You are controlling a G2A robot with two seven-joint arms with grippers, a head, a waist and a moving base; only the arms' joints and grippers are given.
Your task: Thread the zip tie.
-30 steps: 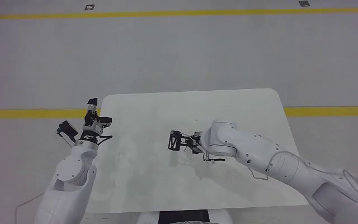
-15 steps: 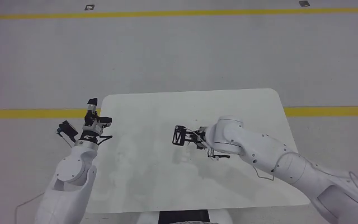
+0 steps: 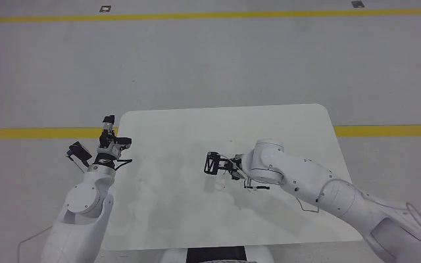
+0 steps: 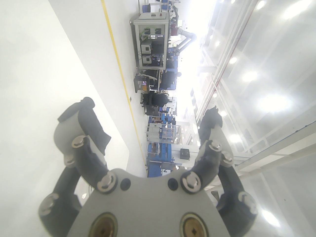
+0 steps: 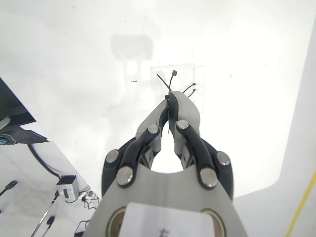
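Observation:
My right gripper is shut on a thin black zip tie, pinched between its fingertips. The tie's strap sticks out past the tips, with its small square head at the far end. In the top view this gripper hovers over the middle of the white table. My left gripper stands open with nothing between its fingers. In the top view it sits off the table's left edge, pointing up.
A clear flat tray lies on the table just beyond the right gripper's tips, with two more black zip ties on it. A yellow floor line runs behind the table.
The right gripper has shifted a little to the right over the table's middle with the zip tie in it. The left arm has not moved.

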